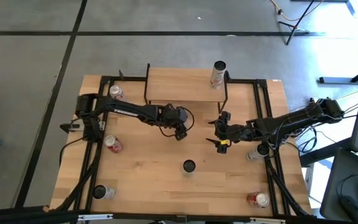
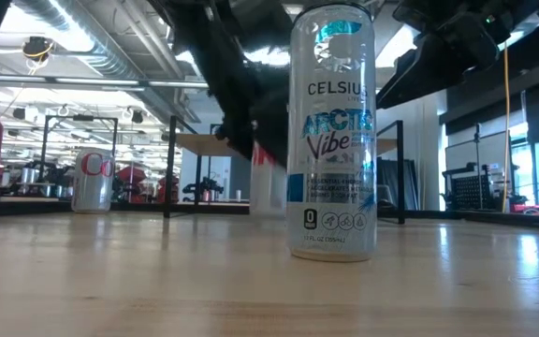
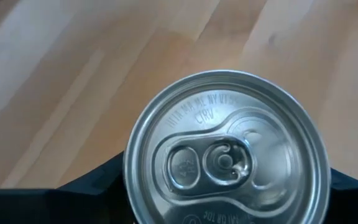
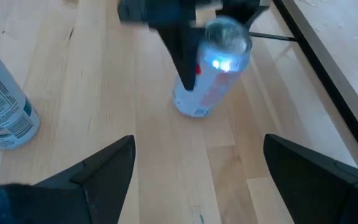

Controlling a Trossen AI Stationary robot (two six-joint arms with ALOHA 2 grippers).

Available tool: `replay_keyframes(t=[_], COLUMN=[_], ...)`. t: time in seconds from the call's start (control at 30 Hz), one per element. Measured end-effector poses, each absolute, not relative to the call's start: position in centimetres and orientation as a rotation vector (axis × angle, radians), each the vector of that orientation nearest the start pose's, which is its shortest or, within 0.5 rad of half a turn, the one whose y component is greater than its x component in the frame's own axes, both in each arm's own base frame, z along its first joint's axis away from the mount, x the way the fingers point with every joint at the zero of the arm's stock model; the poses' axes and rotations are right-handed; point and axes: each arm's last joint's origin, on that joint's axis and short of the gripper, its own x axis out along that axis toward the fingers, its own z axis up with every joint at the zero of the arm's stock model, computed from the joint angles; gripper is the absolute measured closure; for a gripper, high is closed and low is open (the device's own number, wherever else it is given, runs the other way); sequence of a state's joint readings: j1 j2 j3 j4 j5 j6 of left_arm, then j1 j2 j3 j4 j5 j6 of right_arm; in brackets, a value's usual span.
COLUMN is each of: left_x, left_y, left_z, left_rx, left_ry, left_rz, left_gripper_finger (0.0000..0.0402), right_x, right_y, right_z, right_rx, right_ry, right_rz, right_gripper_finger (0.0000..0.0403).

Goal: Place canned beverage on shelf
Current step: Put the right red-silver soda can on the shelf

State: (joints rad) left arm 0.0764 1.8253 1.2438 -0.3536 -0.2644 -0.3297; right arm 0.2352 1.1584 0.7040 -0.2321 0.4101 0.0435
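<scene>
The left gripper's (image 1: 180,132) jaws straddle a can (image 3: 227,151), one dark finger on either side of its silver lid; they have closed onto its wall. In the right wrist view this can (image 4: 213,68) is held at a tilt, the left arm's finger dark against its side. It is just in front of the shelf (image 1: 185,85), so lifting it there would mean raising it and carrying it toward the far side of the table. The left arm is the nearer one — it is at the can, while the right gripper (image 1: 219,132) waits just beside it with jaws spread wide and nothing between them. One can (image 1: 218,73) already stands at the shelf's far right corner. The tabletop (image 1: 154,168) is pale wood inside a black frame; a tall Celsius can (image 2: 333,131) stands near its middle, with others scattered toward the edges — a red one (image 1: 113,144) on the left side, another (image 1: 258,199) at the near right corner. Beyond lies grey floor.
</scene>
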Motion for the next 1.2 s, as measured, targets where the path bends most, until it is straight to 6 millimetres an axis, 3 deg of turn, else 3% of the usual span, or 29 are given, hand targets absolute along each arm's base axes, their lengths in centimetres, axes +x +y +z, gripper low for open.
replay_keyframes(t=[0.3,0.5,0.7,0.83,1.07,1.2], left_x=[37.1,36.8,36.7,37.1,38.5,39.4], left_y=[3.2,5.5,9.6,12.4,16.0,18.3], left_z=[31.8,38.6,41.3,42.1,42.9,41.5], left_rx=[-0.102,-0.038,-0.069,-0.07,-0.14,-0.17], left_ry=[0.708,0.605,0.578,0.59,0.561,0.586], left_rz=[0.431,0.455,0.477,0.536,0.435,0.426], left_gripper_finger=[0.0136,0.0136,0.0136,0.0136,0.0136,0.0136], right_x=[23.0,23.0,23.0,23.0,23.0,23.0], right_y=[4.4,4.5,4.6,4.6,4.6,4.6], right_z=[23.2,23.1,23.1,23.1,23.1,23.0], right_rx=[-0.165,-0.123,-0.092,-0.088,-0.087,-0.088], right_ry=[0.65,0.654,0.659,0.66,0.66,0.664], right_rz=[-0.165,-0.136,-0.104,-0.097,-0.097,-0.097], right_gripper_finger=[0.0063,0.0063,0.0063,0.0063,0.0063,0.0063])
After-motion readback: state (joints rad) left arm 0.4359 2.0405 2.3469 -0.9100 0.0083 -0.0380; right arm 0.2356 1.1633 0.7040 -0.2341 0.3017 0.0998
